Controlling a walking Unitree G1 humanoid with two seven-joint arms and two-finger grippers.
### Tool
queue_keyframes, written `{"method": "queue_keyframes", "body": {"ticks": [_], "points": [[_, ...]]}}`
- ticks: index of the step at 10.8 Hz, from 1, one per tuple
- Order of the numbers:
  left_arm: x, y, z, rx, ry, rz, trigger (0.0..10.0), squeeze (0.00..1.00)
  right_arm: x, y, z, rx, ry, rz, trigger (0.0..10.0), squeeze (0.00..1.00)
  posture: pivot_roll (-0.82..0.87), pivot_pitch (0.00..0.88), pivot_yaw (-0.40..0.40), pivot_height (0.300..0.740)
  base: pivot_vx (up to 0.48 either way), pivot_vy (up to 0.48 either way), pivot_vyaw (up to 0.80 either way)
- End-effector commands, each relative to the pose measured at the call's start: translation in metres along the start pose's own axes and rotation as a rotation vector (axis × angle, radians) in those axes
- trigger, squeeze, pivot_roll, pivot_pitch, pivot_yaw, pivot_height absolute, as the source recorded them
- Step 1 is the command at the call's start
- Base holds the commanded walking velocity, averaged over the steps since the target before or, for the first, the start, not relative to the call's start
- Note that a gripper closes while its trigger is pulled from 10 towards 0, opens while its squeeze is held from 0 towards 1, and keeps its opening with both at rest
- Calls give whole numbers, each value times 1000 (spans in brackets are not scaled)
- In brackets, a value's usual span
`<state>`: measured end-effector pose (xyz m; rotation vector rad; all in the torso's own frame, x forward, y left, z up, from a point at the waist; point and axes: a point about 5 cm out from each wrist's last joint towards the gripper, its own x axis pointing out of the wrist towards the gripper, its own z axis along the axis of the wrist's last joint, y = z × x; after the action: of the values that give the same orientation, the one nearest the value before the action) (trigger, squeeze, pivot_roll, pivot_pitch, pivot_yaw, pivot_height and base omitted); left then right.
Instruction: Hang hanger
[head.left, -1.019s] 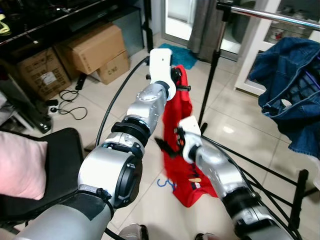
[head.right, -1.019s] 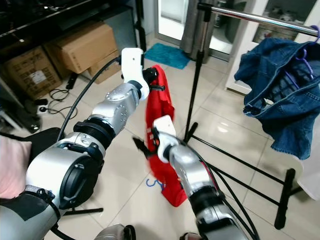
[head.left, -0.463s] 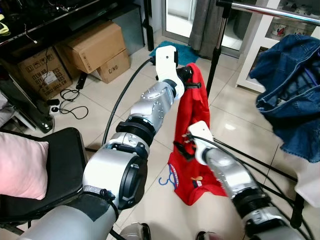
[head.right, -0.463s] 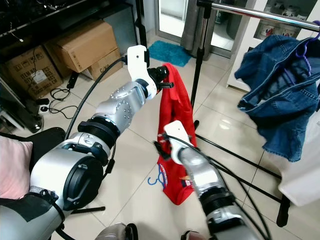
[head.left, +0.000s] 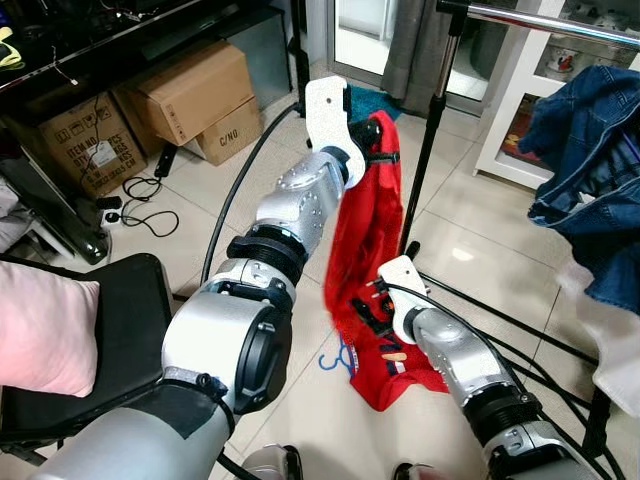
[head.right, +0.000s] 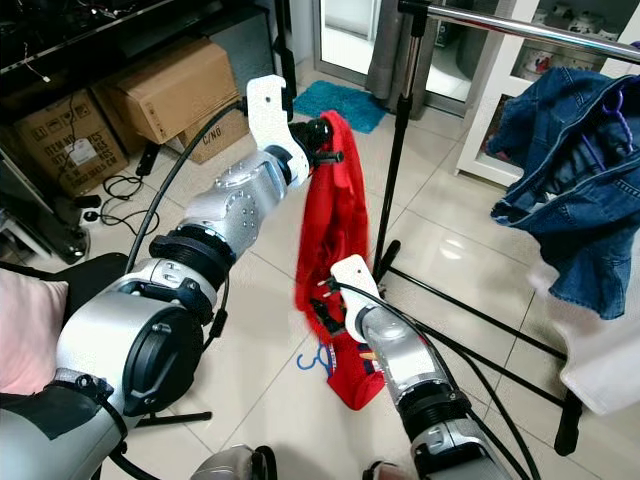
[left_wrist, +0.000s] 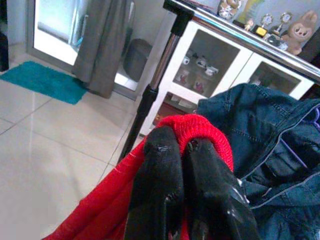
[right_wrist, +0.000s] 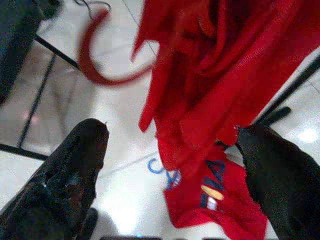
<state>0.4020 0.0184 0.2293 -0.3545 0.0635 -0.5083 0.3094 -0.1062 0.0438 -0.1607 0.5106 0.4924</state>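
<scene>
Our left hand (left_wrist: 182, 150) grips the red shirt (head.left: 365, 215) by its top, held up near the rack pole (head.left: 428, 140), while our right hand (right_wrist: 175, 165) is spread open around its hem.

Left arm stretched forward and up, left end effector (left_wrist: 182, 150) raised high, fingers (left_wrist: 160, 170) pressed together, pinching red cloth (left_wrist: 210, 131). Right arm bent lower, reaching forward, right end effector (right_wrist: 170, 150) spread wide apart, fingers (right_wrist: 75, 160) either side of hanging folds.
</scene>
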Motion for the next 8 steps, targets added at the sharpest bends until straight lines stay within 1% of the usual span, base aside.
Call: {"method": "queue_keyframes", "body": {"ticks": [1, 2, 3, 4, 5, 6, 7, 8], "points": [[2, -4, 13, 46, -42, 9, 0, 0, -1, 7, 13, 42, -75, 77, 10000, 0, -30, 105, 102, 740, 0, 0, 0], [2, -1, 10, 81, -41, 61, 0, 0, -6, 21, 23, 84, -133, 236, 10000, 0, -32, 108, 106, 740, 0, 0, 0], [2, -3, 8, 72, -34, 65, 0, 0, -7, 26, 27, 83, -145, 273, 10000, 0, -32, 112, 108, 740, 0, 0, 0], [3, -9, 6, 58, -32, 45, 0, 0, -3, 29, 25, 92, -125, 245, 10000, 0, -29, 121, 111, 740, 0, 0, 0], [5, -18, 9, 35, -46, 26, 0, 0, 5, 29, 19, 57, -61, 162, 10000, 0, -21, 138, 116, 740, 0, 0, 0], [6, -25, 12, 18, -58, 18, 0, 0, 10, 27, 17, 64, -35, 86, 10000, 0, -16, 145, 119, 740, 0, 0, 0], [7, -27, 13, 3, -61, 19, 0, 0, 12, 24, 17, 73, -26, 50, 10000, 0, -14, 150, 119, 740, 0, 0, 0], [8, -32, 15, -8, -68, 13, 0, 0, 14, 17, 17, 64, -14, -31, 10000, 0, -5, 161, 120, 740, 0, 0, 0]]}}
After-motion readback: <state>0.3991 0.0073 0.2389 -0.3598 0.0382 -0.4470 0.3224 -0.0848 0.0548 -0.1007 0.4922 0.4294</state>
